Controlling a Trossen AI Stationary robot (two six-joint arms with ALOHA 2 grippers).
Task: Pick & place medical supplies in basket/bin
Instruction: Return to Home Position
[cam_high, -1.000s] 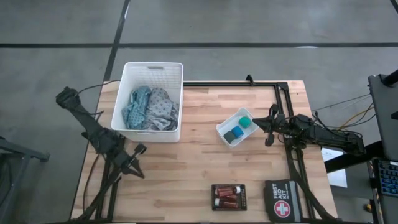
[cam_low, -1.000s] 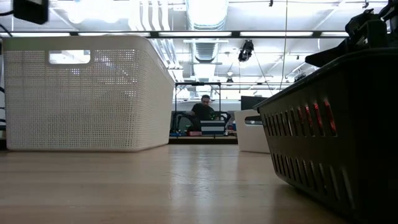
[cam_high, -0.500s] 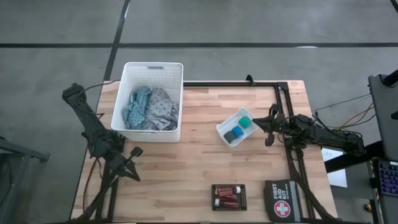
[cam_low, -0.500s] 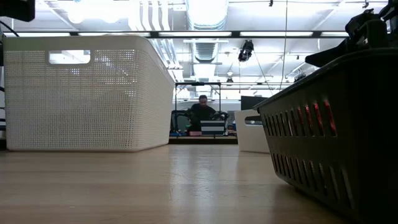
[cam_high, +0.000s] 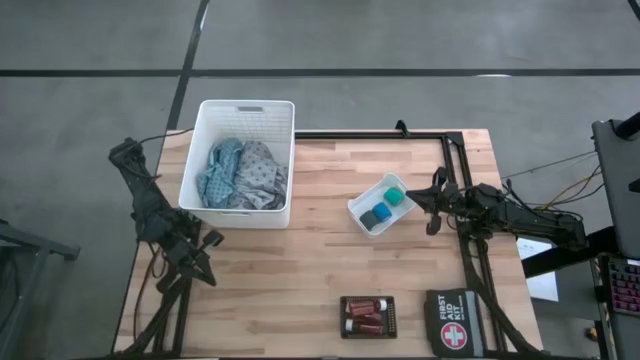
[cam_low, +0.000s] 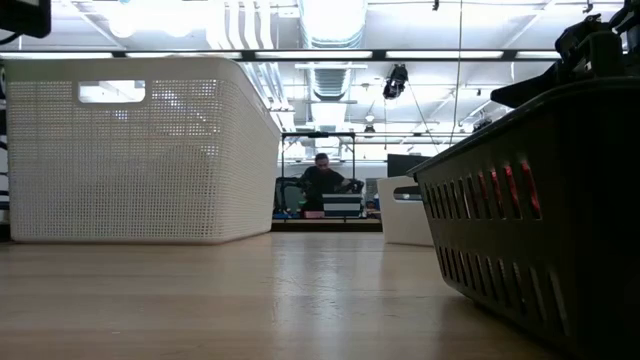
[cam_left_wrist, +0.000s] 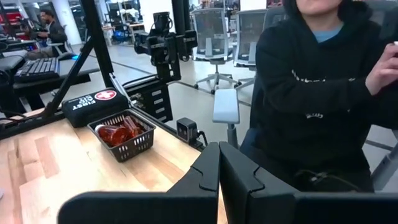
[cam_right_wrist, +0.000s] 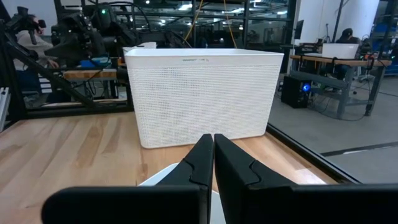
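Note:
The white basket stands at the table's far left and holds the teal cloth and the grey patterned cloth. The blue piece and green piece lie in a small white tray. Red bottles lie in a black basket near the near edge, also seen in the left wrist view as red bottles. My left gripper is shut, over the table's left part, near side of the white basket. My right gripper is shut, just right of the tray.
A black first aid pouch lies right of the black basket. A black frame runs along the table's right part. A person in a dark hoodie sits beyond the table's near edge. Bare wood lies between the white basket and the tray.
My left arm has swung, its elbow moving toward the table while its gripper has drifted a little toward the table's left edge. The right arm and all objects have kept still.

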